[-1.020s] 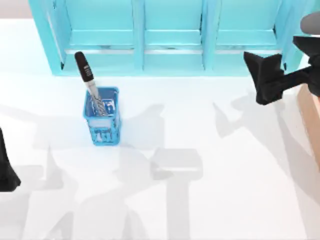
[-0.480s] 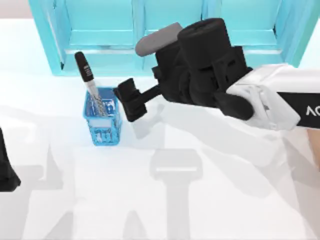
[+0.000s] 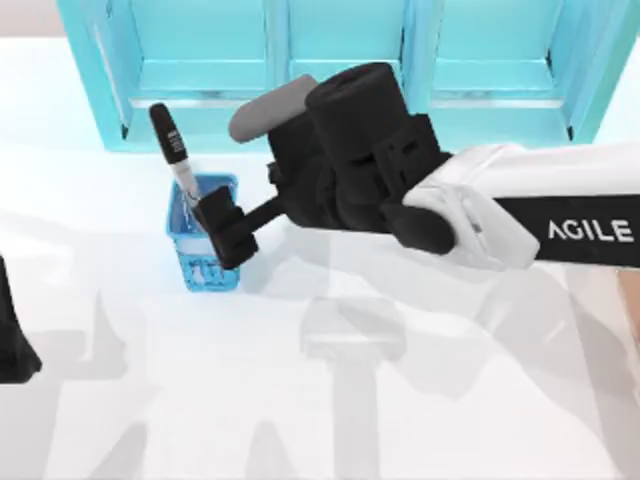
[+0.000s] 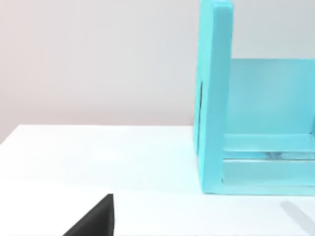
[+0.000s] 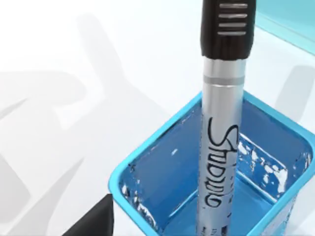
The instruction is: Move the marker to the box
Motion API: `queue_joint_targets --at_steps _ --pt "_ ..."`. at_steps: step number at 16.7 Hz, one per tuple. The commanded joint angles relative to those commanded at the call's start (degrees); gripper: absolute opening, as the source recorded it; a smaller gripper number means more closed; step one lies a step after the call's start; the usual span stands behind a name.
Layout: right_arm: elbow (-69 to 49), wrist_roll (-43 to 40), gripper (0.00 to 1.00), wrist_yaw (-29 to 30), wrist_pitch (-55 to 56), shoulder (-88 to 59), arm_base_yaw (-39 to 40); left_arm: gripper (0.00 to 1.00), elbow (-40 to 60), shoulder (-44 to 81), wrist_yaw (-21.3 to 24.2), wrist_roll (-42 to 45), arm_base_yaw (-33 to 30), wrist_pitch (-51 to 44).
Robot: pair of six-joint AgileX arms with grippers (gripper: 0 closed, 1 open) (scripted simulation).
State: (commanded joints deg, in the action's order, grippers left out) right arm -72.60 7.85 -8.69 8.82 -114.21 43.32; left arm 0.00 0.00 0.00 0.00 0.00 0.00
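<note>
Light is bright and even across the white table (image 3: 480,420), rendered without glare. Soft grey shadows of the arms spread over it in several directions, so the light comes from more than one source above. The shelf unit (image 3: 340,70) looks evenly lit. Up close, the marker (image 5: 224,123) and the basket (image 5: 147,167) show crisp edges.

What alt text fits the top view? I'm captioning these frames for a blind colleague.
The right end effector reaches across the white table to the blue mesh basket, where the marker stands tilted, black cap up. A turquoise shelf unit lines the far edge, and the left end effector sits parked at the left edge.
</note>
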Motion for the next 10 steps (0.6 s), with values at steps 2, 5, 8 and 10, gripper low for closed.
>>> queue_joint_targets --at_steps 2,5,8,10 --pt "0.15 -0.03 1.00 0.04 -0.01 0.04 -0.23 1.00 0.00 0.00 0.00 0.00 0.00 0.00" --pt "-3.46 0.11 1.00 0.23 -0.04 -3.40 0.19 1.00 0.00 0.00 0.00 0.00 0.00 0.00" --pt "-9.94 0.40 1.00 0.75 -0.23 -9.65 0.73 1.00 0.00 0.00 0.00 0.00 0.00 0.00" --pt "-14.64 0.60 1.00 1.14 -0.39 -14.18 1.09 1.00 0.00 0.00 0.00 0.00 0.00 0.00"
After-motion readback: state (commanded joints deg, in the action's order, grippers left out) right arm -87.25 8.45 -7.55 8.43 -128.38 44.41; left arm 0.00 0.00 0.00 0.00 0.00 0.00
